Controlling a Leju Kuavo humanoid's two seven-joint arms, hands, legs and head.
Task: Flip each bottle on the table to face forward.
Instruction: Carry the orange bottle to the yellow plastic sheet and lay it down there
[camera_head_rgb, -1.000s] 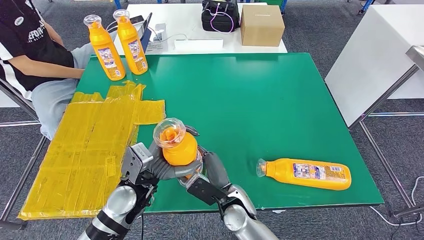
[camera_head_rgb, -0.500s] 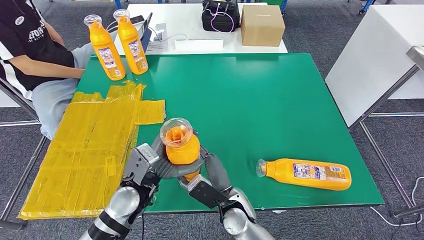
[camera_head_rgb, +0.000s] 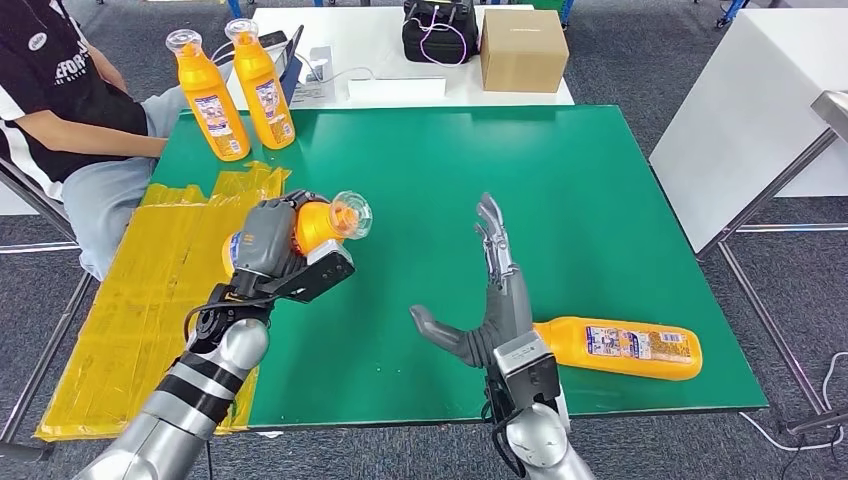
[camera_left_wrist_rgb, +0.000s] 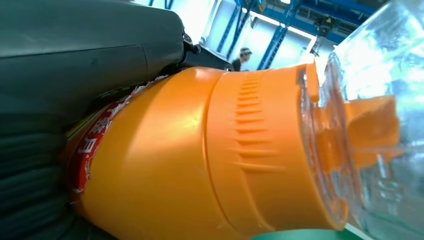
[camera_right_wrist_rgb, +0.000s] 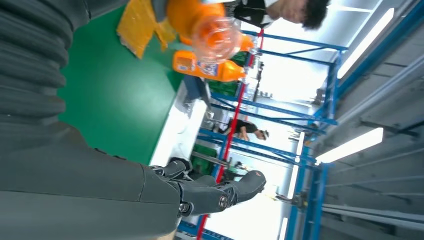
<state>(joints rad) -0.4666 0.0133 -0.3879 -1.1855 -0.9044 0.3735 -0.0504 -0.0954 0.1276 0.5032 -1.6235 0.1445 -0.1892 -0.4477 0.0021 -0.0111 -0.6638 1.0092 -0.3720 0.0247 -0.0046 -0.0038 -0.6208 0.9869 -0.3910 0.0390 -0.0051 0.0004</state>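
Observation:
My left hand (camera_head_rgb: 268, 238) grips an orange bottle (camera_head_rgb: 318, 223) with a clear cap, lifted above the green table (camera_head_rgb: 560, 180) at its left side, cap pointing right. The left wrist view shows that bottle (camera_left_wrist_rgb: 210, 155) close up, wrapped by my grey fingers (camera_left_wrist_rgb: 75, 60). My right hand (camera_head_rgb: 492, 300) is raised near the table's front with fingers spread, holding nothing. Just to its right a second orange bottle (camera_head_rgb: 620, 348) lies on its side, cap toward the hand. Two more orange bottles (camera_head_rgb: 212, 95) (camera_head_rgb: 263, 85) stand upright at the far left corner.
Yellow plastic sheeting (camera_head_rgb: 170, 300) covers the table's left edge. A person (camera_head_rgb: 60, 110) sits at the far left. A white table behind holds a cardboard box (camera_head_rgb: 523, 50) and a black bag (camera_head_rgb: 440, 32). Another white table (camera_head_rgb: 760, 120) stands to the right.
My right hand let go of the bottle, moved right and opened upward. My left hand carried the bottle to the left, tilting its cap to the right.

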